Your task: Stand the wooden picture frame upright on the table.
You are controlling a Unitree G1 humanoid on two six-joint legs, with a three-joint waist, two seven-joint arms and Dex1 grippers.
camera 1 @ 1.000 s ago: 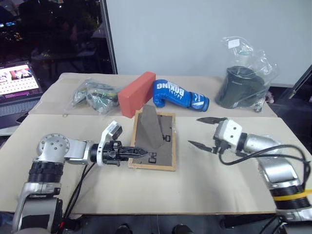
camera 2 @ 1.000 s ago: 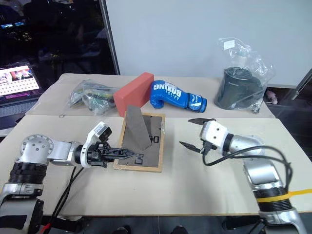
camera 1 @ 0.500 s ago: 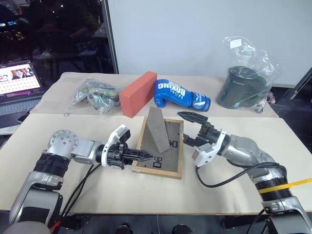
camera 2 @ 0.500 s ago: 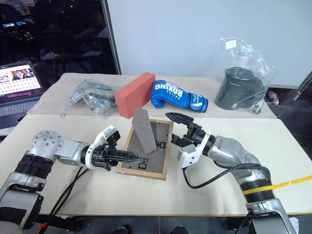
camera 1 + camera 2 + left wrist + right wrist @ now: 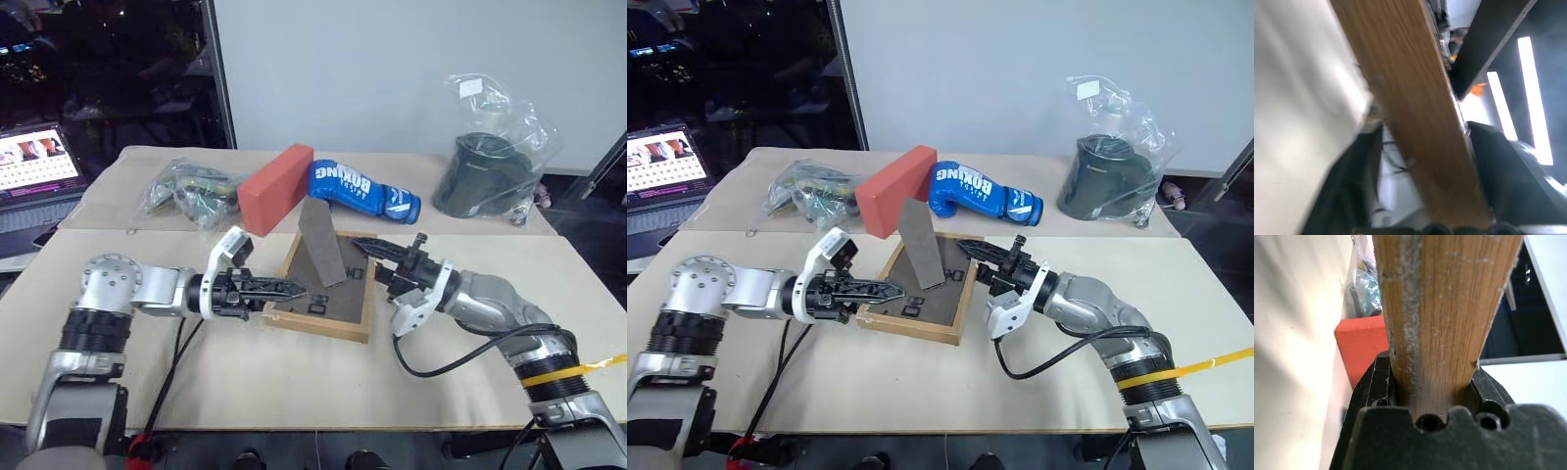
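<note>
Well, table (image 5: pixel 294 382): flat, matt, pale beige board with a seam across it. It looks smooth, so a frame foot could skid on it.
left gripper (image 5: pixel 284 288): black fingers straddle the near-left edge of the frame with slack on at least one side, so this is a loose guide and not a clamp.
wooden picture frame (image 5: pixel 338 294): held tilted over the middle of the table, dark felt-like back upward, light raw-wood rim with square corners. I cannot tell whether its lowest edge touches the top.
right gripper (image 5: pixel 377 262): pinched onto the frame's right rim. The right wrist view shows the grainy, dusty wood wedged between the black fingers.
risk, grip: only one narrow pinch carries the weight, so the frame may pivot about it or slide out while being turned.
fold-out stand (image 5: pixel 318 245): thin stiff grey panel, tapered, sticking up from the back. It could fold shut or meet the table at a bad angle, and the frame would then tip flat.
red-orange block (image 5: pixel 274 188): brick-shaped, matt, just behind the frame, where a swing could knock it.
boxing glove (image 5: pixel 358 188): blue, glossy, padded, beside the block.
</note>
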